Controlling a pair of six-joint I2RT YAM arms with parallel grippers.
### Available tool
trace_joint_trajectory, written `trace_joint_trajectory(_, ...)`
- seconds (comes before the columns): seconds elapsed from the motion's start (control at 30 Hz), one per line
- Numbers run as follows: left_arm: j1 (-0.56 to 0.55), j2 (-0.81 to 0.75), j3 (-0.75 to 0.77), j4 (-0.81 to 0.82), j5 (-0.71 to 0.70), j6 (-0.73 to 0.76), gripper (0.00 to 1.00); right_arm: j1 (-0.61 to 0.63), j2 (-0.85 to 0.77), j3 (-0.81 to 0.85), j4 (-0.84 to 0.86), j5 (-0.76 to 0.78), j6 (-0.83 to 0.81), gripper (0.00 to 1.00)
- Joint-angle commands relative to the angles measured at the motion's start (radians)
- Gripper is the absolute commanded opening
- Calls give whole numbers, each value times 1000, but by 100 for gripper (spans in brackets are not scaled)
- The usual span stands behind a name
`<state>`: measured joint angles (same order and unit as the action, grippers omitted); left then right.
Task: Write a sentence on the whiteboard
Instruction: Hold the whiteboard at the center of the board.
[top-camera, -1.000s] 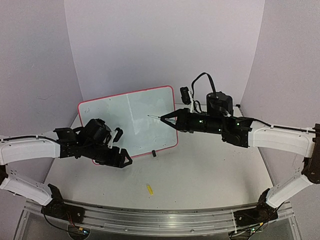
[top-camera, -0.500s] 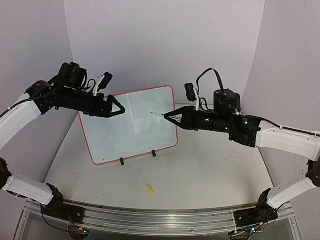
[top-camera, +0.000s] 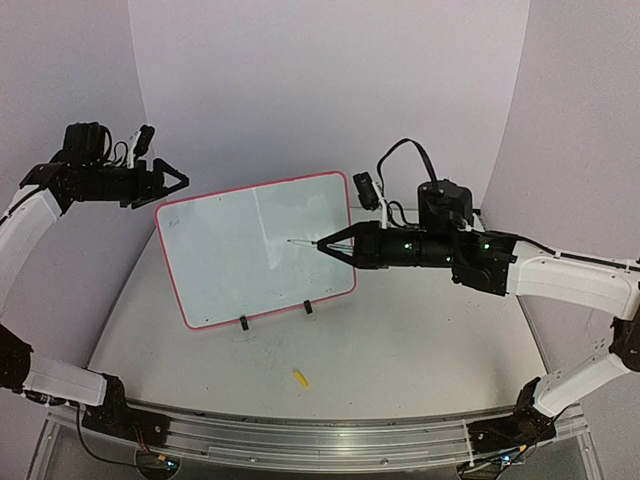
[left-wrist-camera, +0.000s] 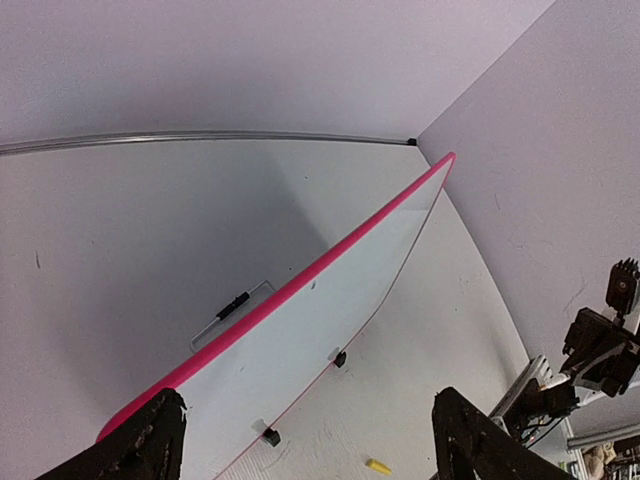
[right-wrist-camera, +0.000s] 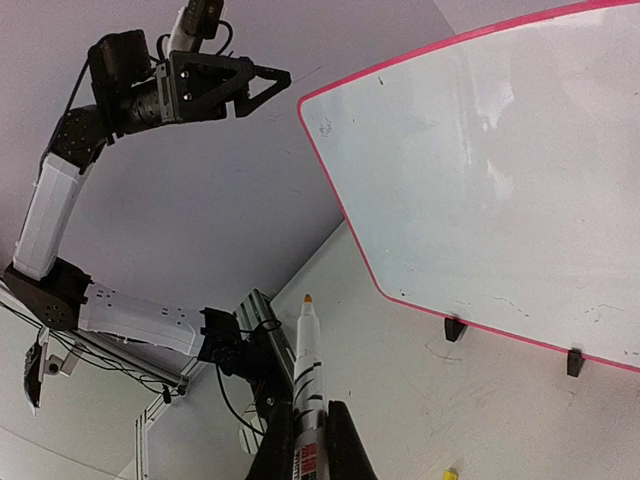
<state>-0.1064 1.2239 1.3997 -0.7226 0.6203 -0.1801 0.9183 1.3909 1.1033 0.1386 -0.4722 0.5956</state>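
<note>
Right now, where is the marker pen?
In the top view, the marker sits in the right gripper near mid-frame, its tip before the right half of the whiteboard.

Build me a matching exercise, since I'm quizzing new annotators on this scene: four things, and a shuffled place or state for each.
Things:
1. whiteboard
2. marker
3. yellow piece
4. left pincer

Places or states:
a. lying on the table in front of the board
b. open, empty, high beside the board's corner
c. propped up on two black feet
d. clamped in the right pincer

Pairs: 1-c, 2-d, 3-a, 4-b
</note>
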Motion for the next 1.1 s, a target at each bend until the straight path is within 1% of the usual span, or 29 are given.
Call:
trace_joint_trajectory(0.0,96,-64,-88,137,146,-9,85,24,54,81,4,-46,-45,0)
trace_joint_trajectory(0.07,144,-80,-136,180,190,-14,85,28,79,105,7,-61,-52,0)
trace_joint_trajectory(0.2,232,-105,-208,257,223,-29,86,30,127,149,41,-99,-51,0)
trace_joint_trajectory(0.37,299,-87,-261,330,272,-13,85,30,198,210,59,-134,-57,0)
trace_joint_trajectory(0.43,306,-65,-273,353,300,0,84,34,228,244,59,-143,-64,0)
trace_joint_trajectory(0.5,310,-36,-285,381,342,14,80,42,261,276,62,-147,-69,0)
trace_joint_trajectory(0.6,309,-1,-289,402,401,33,68,52,313,323,67,-150,-78,0)
trace_joint_trajectory(0.67,309,14,-291,404,429,49,62,57,348,361,71,-150,-84,0)
trace_joint_trajectory(0.87,310,29,-326,417,477,93,52,79,477,477,87,-126,-106,0)
trace_joint_trajectory(1.07,310,5,-374,440,502,126,45,83,586,572,145,-113,-111,0)
